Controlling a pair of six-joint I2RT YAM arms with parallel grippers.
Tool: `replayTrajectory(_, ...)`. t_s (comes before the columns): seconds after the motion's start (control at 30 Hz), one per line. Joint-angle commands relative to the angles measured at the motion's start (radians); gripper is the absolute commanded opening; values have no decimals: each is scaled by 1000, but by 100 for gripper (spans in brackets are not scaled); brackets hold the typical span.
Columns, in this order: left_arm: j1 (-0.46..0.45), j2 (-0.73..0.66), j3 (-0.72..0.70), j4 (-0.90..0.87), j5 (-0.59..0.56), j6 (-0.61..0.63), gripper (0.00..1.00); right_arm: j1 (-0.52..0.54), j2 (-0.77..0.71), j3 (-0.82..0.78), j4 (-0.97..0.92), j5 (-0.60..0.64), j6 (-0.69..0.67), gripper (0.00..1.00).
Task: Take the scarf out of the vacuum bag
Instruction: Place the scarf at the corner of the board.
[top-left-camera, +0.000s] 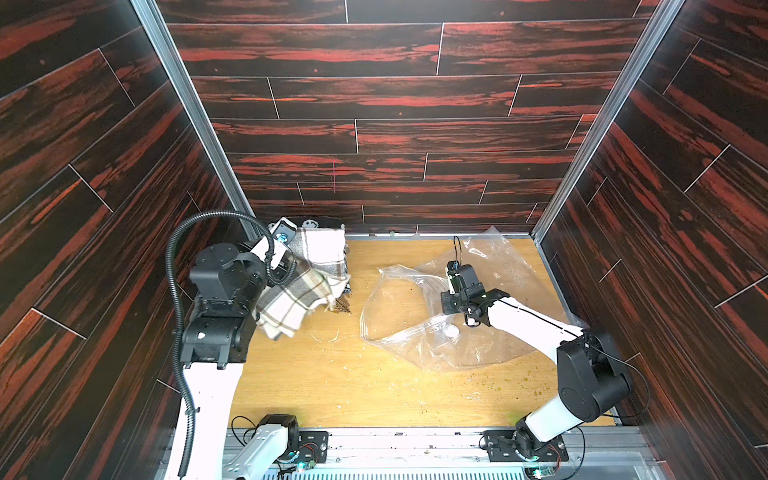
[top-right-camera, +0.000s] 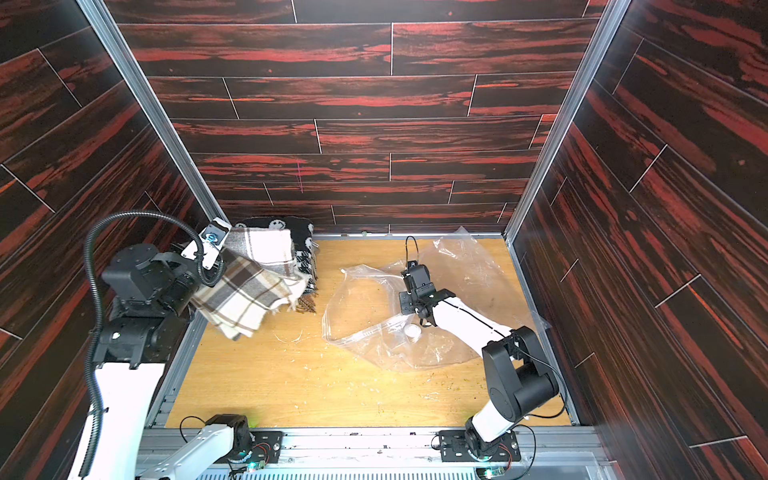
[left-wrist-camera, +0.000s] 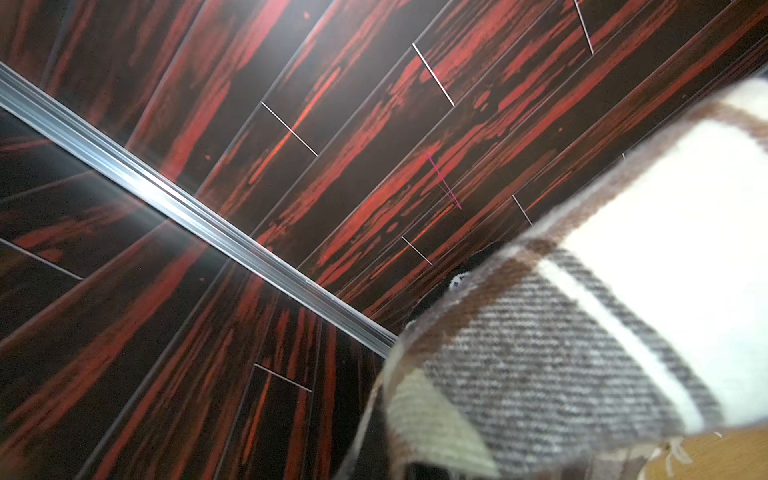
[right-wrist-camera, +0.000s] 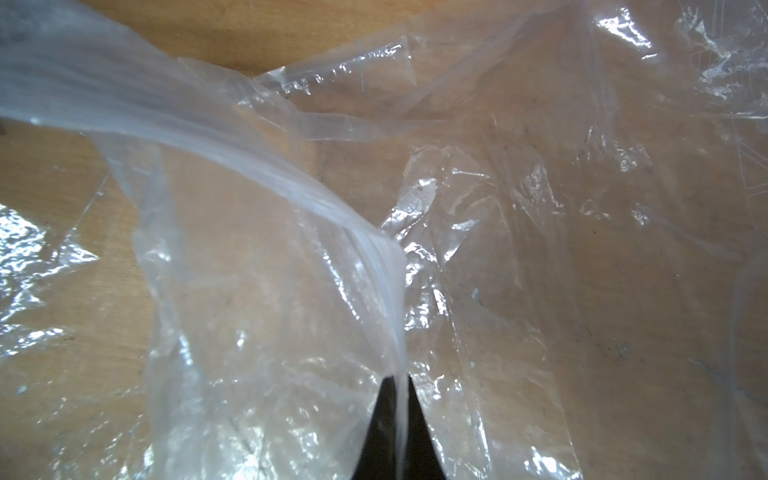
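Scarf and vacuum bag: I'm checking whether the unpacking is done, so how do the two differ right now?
The scarf is opaque brown-and-cream plaid cloth; the vacuum bag is clear, crinkly plastic. The scarf hangs lifted from the left arm's end; the vacuum bag lies mostly on the table, one fold pinched in the shut right hand. The scarf is fully outside; the vacuum bag looks empty. Both are limp.
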Motion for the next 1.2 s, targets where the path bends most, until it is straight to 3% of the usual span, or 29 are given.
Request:
replayTrajectory(0.0,55,7,-21,165,108,-35,0,0,4,1,-1,-6,-10,0)
replayTrajectory(0.33,117,115,10,238,125,-80,0,1,7,-3,4,-10,-16,0)
replayTrajectory(0.6,149,250,163,145,83,11,0,0,21,9,5,-15,-31,0)
replayTrajectory(0.77,165,355,249,149,122,40,0,0,28,23,5,-29,-41,0)
replayTrajectory(1.17,168,656,479,147,180,47,0,1,-42,15,47,-199,-30,0)
